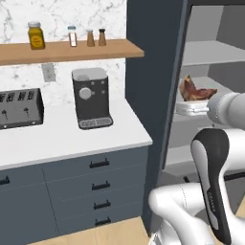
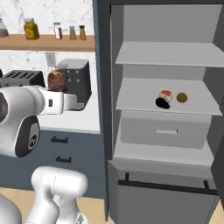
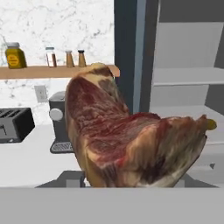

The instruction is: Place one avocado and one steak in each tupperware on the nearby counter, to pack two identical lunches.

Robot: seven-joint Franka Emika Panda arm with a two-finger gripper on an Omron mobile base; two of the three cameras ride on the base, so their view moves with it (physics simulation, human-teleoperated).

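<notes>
A large raw steak (image 3: 131, 140) fills the middle of the hand view, and it hides my fingertips. My gripper (image 1: 189, 102) is shut on this steak (image 1: 194, 90), holding it up in front of the counter and the open tall cabinet. From the right base view the held steak (image 2: 57, 80) sits above my white hand (image 2: 65, 103). On the cabinet's middle shelf (image 2: 140, 103) lie a second small steak (image 2: 166, 94), a dark avocado (image 2: 162, 103) and a brownish avocado (image 2: 182, 97). The tupperware is out of view.
A dark coffee machine (image 1: 92, 98) and a toaster (image 1: 19, 109) stand on the counter. A wooden wall shelf (image 1: 62, 50) carries a yellow jar and shakers. The cabinet's dark side wall (image 1: 148, 72) rises between counter and shelves. Drawers with black handles (image 1: 99, 164) run below.
</notes>
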